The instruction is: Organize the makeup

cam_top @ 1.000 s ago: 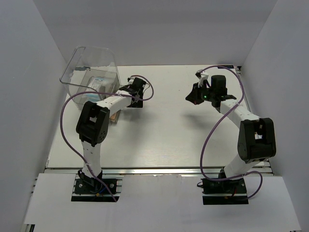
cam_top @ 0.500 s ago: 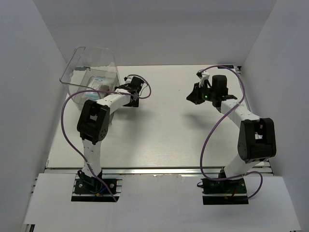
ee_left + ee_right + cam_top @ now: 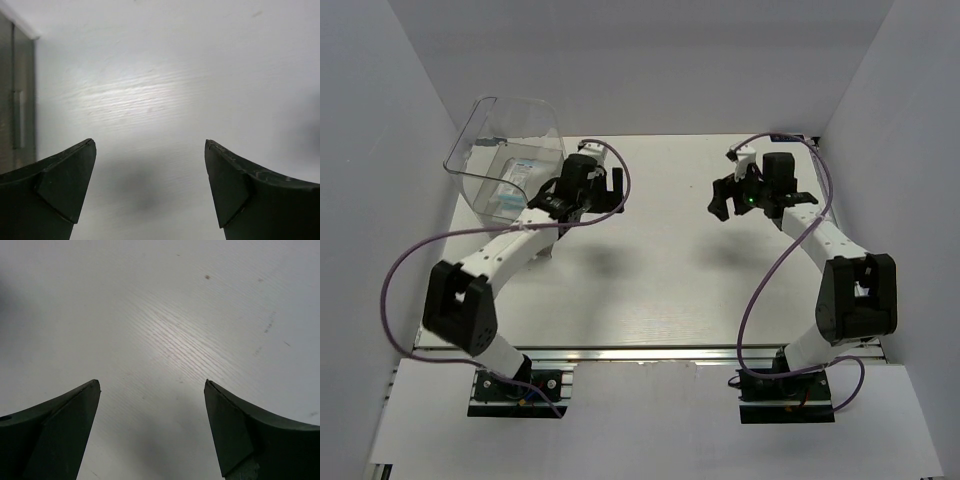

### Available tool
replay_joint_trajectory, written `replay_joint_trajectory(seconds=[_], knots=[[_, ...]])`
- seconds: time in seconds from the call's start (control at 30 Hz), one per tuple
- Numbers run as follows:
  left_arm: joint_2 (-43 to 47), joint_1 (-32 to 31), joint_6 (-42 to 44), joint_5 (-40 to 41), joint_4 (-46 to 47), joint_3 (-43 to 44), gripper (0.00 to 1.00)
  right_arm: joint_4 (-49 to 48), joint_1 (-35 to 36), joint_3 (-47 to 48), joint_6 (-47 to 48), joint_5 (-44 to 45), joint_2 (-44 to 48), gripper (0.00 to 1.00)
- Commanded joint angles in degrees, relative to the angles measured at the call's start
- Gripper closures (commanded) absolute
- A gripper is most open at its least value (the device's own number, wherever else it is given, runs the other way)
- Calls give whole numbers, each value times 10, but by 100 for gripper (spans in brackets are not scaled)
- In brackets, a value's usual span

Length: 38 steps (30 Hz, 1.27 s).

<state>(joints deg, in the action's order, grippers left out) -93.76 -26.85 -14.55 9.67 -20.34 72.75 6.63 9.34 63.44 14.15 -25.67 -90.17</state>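
Black two-fingered left gripper (image 3: 607, 190) hangs wide open and empty at eleven o'clock, and the right gripper (image 3: 721, 198) likewise at two. A white-blue makeup packet (image 3: 517, 178) lies inside the clear plastic bin (image 3: 463, 152) at ten o'clock, apparently sorted away.

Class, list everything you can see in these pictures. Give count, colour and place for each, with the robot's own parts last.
bin: one, clear, table's far-left corner
packet: one, white-blue, inside the bin
table: one, white, under everything
cables: two, purple, one looping along each arm
arms: two, white and black, bases at the near edge
left gripper: one, black, open, empty, beside the bin
right gripper: one, black, open, empty, over the table's far right
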Motion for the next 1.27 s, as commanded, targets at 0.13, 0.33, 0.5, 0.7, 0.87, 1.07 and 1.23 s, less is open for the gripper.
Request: replay_joint_trajectory(seconds=[0.13,0.33,0.5,0.7,0.87,1.07,1.23], knots=[[164,-15,-82,-126,132,-92,2,72,-10,89,10,71,34,11],[224,-18,-98,-118,141,-134,2,1,-13,46,-14,40,111,11],[265,-18,-89,-105,114,-146,2,24,-13,54,-57,126,113,11],[311,-18,-101,-78,108,-168,2,45,-13,26,-48,184,145,11],[331,-18,-101,-70,99,-174,2,39,-13,-22,-43,179,184,11],[340,-18,-97,-63,99,-176,2,28,-13,-61,-33,183,216,10],[342,-18,-105,-62,115,-183,2,11,-13,-92,-15,179,242,10]])
